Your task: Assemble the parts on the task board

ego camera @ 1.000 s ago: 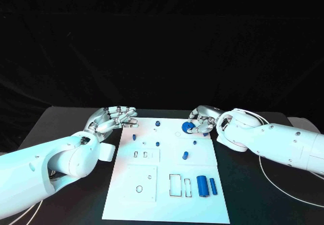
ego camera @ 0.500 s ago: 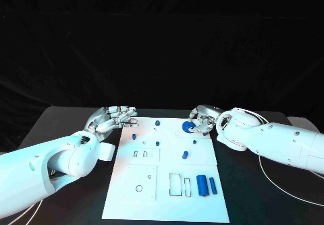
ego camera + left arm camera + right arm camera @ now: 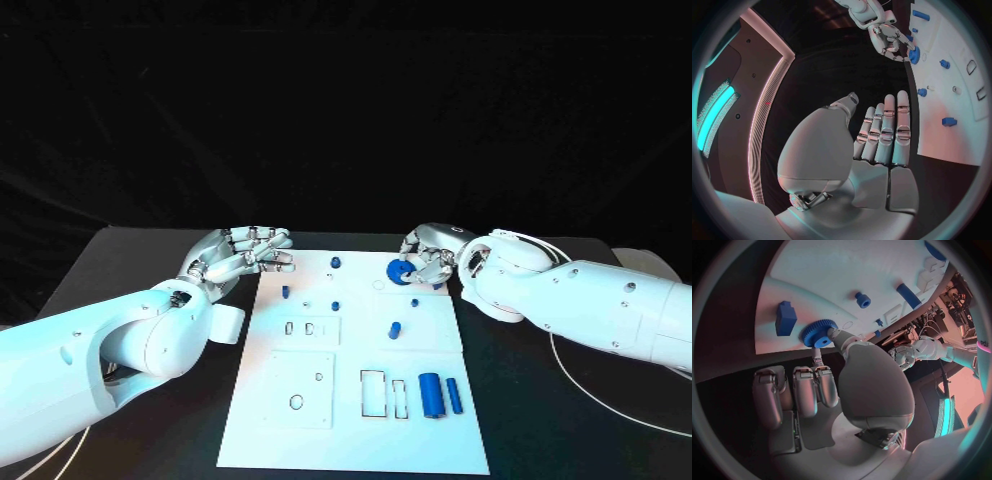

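The right hand (image 3: 428, 262) sits over the far right corner of the board (image 3: 361, 440) and pinches a blue gear (image 3: 400, 269) between thumb and a fingertip; its other fingers are curled in side by side. In the right wrist view the gear (image 3: 818, 333) is seen at the thumb tip, close above the white surface; whether it touches the board cannot be told. A blue block (image 3: 786, 318) lies on the board just beside the gear, and a small peg (image 3: 862, 300) stands farther out from the hand.

The left hand (image 3: 238, 252) holds nothing. It hangs at the far left edge of the board, fingers straight and pressed together, as the left wrist view (image 3: 879, 135) shows, with the board edge just beside the fingertips.

Between the two hands small blue pegs (image 3: 336, 263) stand on the board. Nearer the robot from the right hand a blue upright piece (image 3: 394, 331) stands alone, and well beyond it a thick cylinder (image 3: 431, 396) and a thin bar (image 3: 456, 397) lie side by side next to rectangular cut-outs (image 3: 374, 394).
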Tool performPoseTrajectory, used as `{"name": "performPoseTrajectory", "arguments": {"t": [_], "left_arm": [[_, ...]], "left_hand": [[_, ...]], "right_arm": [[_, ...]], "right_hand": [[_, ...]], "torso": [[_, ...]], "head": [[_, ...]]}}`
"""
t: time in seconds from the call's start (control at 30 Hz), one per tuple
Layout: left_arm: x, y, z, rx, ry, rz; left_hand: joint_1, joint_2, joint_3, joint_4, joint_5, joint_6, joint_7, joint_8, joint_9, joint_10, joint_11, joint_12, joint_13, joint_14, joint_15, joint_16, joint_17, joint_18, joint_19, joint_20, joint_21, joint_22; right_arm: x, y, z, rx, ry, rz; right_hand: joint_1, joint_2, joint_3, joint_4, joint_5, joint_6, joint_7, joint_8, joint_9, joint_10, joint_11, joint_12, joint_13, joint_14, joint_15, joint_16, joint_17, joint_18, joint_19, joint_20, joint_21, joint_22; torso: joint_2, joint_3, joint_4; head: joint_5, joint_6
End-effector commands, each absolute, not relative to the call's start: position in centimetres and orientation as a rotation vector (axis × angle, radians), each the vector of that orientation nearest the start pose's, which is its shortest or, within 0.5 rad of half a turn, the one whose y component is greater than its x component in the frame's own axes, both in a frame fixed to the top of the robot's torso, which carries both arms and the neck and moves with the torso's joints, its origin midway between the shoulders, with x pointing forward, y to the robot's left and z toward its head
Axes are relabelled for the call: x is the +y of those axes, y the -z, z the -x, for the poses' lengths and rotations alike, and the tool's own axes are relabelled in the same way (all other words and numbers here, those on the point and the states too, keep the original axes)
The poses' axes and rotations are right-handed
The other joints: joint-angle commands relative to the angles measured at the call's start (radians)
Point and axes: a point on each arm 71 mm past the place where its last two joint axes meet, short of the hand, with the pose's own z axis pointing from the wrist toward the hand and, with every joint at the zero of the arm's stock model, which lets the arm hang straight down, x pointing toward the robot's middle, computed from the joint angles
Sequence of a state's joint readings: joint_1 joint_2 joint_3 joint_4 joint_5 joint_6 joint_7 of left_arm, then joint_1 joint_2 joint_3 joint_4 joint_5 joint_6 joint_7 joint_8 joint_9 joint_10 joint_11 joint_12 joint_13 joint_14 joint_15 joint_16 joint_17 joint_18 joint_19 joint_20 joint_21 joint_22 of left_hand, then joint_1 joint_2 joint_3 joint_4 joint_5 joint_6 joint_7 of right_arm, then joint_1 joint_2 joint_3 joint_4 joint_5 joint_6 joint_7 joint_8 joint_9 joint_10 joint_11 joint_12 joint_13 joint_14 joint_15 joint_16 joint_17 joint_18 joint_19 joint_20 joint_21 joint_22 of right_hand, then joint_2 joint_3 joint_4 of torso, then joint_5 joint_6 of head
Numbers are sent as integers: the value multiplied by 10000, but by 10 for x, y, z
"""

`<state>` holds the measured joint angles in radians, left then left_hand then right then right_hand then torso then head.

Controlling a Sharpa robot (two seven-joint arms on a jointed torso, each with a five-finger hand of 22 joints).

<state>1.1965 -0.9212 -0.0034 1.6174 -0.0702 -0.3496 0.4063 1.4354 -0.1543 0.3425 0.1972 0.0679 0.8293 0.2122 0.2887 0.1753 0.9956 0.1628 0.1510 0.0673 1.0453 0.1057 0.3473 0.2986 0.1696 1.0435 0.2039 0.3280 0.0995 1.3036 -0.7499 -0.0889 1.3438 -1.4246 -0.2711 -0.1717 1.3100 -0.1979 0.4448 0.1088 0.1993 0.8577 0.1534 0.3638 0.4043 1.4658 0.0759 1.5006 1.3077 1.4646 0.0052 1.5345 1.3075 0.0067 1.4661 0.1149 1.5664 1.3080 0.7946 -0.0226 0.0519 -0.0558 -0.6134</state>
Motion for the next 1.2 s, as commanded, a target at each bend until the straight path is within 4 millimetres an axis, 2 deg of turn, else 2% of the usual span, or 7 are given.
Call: {"name": "performPoseTrajectory", "arguments": {"t": [0.03, 0.3, 0.33, 0.43, 0.6, 0.77, 1.2], "left_arm": [[219, 155, -476, 13777, 15695, 10253], [219, 156, -476, 13778, 15683, 10259], [219, 156, -476, 13778, 15682, 10259], [219, 156, -476, 13778, 15678, 10261], [219, 156, -476, 13790, 15699, 10256], [217, 156, -476, 13808, 15731, 10248], [216, 156, -476, 13822, 15771, 10234]], "left_hand": [[-96, 3, 68, 8, -68, -70, 129, -51, 11, 0, 60, -19, -8, 39, 49, -41, 11, 131, 44, -2, 33, -16], [-107, 15, 78, 8, -68, -71, 132, -54, 15, 7, 62, -40, -6, 34, 51, -53, 29, 131, 43, -1, 29, -22], [-107, 15, 78, 8, -68, -71, 132, -54, 15, 7, 62, -40, -6, 34, 51, -53, 29, 131, 43, -1, 29, -22], [-107, 15, 78, 8, -68, -71, 132, -54, 15, 7, 62, -40, -6, 34, 51, -53, 29, 131, 43, -1, 29, -22], [-104, 22, 85, 5, -66, -70, 131, -53, 17, 11, 62, -46, -5, 34, 51, -57, 35, 131, 43, -1, 28, -24], [-104, 22, 85, 5, -66, -70, 131, -53, 17, 11, 62, -46, -5, 34, 51, -57, 35, 131, 43, -1, 28, -24], [-104, 22, 85, 5, -66, -70, 131, -53, 17, 11, 62, -46, -5, 34, 51, -57, 35, 131, 43, -1, 28, -24]], "right_arm": [[-207, 163, -529, 16140, -4477, 1487], [-191, 146, -518, 14502, -4729, 2045], [-188, 144, -516, 14352, -4794, 2131], [-170, 136, -507, 13814, -5104, 2571], [-143, 131, -499, 13385, -5457, 3162], [-122, 132, -499, 13252, -5624, 3519], [-90, 153, -508, 13684, -5669, 3888]], "right_hand": [[-204, 40, 69, 43, 28, 117, -44, 80, 14, 517, -83, 119, 2025, 856, -64, 76, 1598, -67, 1047, -57, 44, 2628], [-364, 22, 207, 108, 171, 443, -180, 148, 58, 696, -199, 308, 2219, 881, -161, 110, 1701, -67, 1047, -140, 44, 2628], [-366, 21, 225, 106, 190, 466, -190, 148, 61, 700, -210, 312, 2223, 880, -171, 109, 1698, -67, 1047, -148, 44, 2628], [-371, 19, 250, 103, 212, 498, -204, 146, 64, 723, -224, 336, 2247, 883, -184, 114, 1711, -67, 1047, -161, 44, 2628], [-383, 22, 263, 109, 221, 510, -209, 141, 64, 714, -229, 325, 2236, 881, -190, 111, 1701, -67, 1047, -168, 44, 2628], [-395, 21, 269, 116, 222, 511, -209, 133, 62, 711, -231, 322, 2233, 881, -194, 111, 1700, -67, 1047, -172, 44, 2628], [-452, 23, 294, 150, 226, 498, -205, 91, 52, 696, -232, 302, 2213, 879, -202, 108, 1685, -67, 1047, -186, 44, 2628]], "torso": [[-5, 4, 8], [-11, -21, 13], [-6, -14, 12], [5, 2, 3], [4, -5, 12], [6, -19, 31], [13, 1, 29]], "head": [[14, 11], [19, 48], [29, 54], [61, 65], [54, 64], [57, 57], [116, 12]]}}
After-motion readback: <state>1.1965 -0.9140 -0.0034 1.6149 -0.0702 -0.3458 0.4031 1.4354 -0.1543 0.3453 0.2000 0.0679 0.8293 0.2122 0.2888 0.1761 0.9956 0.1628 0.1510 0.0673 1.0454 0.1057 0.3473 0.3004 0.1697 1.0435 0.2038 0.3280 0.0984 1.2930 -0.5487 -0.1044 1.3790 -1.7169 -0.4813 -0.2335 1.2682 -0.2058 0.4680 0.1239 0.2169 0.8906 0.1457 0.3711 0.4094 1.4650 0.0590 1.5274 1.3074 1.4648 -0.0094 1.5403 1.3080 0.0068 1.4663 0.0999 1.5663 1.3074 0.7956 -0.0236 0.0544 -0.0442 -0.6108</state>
